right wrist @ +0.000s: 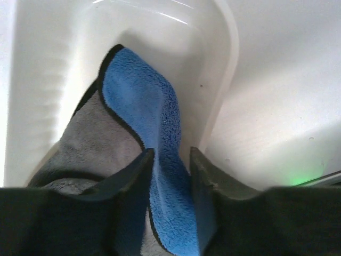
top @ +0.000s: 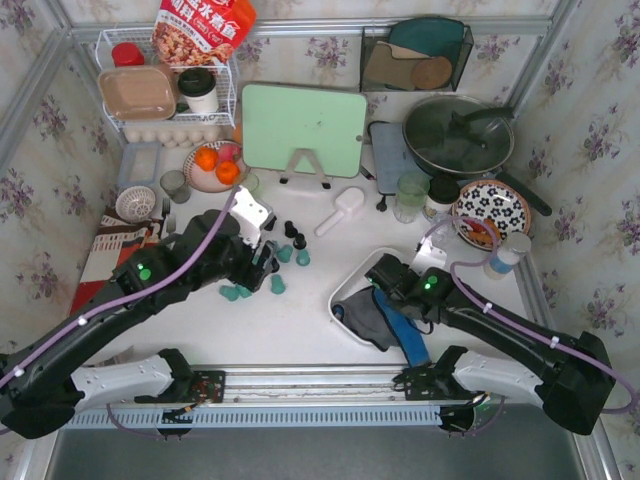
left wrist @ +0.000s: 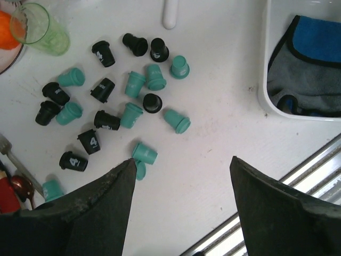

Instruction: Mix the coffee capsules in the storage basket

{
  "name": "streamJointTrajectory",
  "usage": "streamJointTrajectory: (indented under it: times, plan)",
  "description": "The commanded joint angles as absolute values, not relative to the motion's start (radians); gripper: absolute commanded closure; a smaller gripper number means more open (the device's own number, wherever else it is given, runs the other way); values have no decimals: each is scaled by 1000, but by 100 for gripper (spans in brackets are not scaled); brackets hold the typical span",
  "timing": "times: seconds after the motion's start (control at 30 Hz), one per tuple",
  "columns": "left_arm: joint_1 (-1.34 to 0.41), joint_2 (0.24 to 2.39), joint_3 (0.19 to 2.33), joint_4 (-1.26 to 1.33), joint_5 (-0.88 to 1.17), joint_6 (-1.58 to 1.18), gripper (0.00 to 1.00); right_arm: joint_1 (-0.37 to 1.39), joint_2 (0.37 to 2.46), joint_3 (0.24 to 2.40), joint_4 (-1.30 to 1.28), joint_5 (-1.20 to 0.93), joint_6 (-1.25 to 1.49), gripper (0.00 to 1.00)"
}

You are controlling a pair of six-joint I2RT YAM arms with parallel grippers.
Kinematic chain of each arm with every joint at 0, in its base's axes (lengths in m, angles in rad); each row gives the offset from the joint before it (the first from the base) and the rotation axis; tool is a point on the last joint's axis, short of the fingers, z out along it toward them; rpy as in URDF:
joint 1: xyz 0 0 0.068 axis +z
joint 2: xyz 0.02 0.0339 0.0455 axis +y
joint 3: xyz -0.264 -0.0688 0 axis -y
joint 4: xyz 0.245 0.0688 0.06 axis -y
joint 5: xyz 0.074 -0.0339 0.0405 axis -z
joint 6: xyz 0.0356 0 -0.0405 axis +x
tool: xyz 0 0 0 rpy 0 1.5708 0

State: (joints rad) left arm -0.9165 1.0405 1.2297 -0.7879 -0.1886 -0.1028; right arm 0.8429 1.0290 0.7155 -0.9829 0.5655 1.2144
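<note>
Capsules (top: 277, 262), teal and black, lie loose on table (top: 300, 325), left of basket (top: 341, 296), none inside that I can see. Left gripper (top: 266, 256) sits over them; the left arm is much the nearer. Right gripper (top: 388, 292) is in the basket.

Left wrist: left gripper (left wrist: 182, 166) wide open, empty. Capsules (left wrist: 135, 84) are scattered ahead and to the left, mostly tipped over with axes pointing every way. One teal pod is just beside the left fingertip. Basket (left wrist: 264, 80) is off to the right with cloth (left wrist: 306, 58) inside.

Right wrist: right gripper (right wrist: 169, 153) narrowed on the blue fold of cloth (right wrist: 141, 101). The fold fills the gap and looks pinched. Basket (right wrist: 226, 80) otherwise shows only cloth.
</note>
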Motion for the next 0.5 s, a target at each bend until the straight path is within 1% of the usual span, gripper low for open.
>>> streamJointTrajectory:
  times: [0.0, 0.03, 0.17, 0.2, 0.37, 0.47]
  plan:
    - [-917, 988, 1221, -852, -202, -139, 26, 844, 1045, 778, -1028, 556, 1131, 71]
    - [-917, 976, 1214, -856, -208, -140, 26, 843, 1044, 787, -1030, 548, 1121, 78]
    - [-917, 952, 1200, -862, -242, -134, 26, 844, 1035, 815, -1026, 518, 1082, 97]
    - [-917, 952, 1202, -866, -250, -133, 25, 844, 1033, 822, -1023, 516, 1073, 100]
    - [-917, 958, 1208, -867, -259, -126, 25, 844, 1031, 866, -991, 502, 1017, 100]
    - [-918, 965, 1221, -889, -258, -118, 26, 844, 1033, 958, -999, 557, 953, 100]
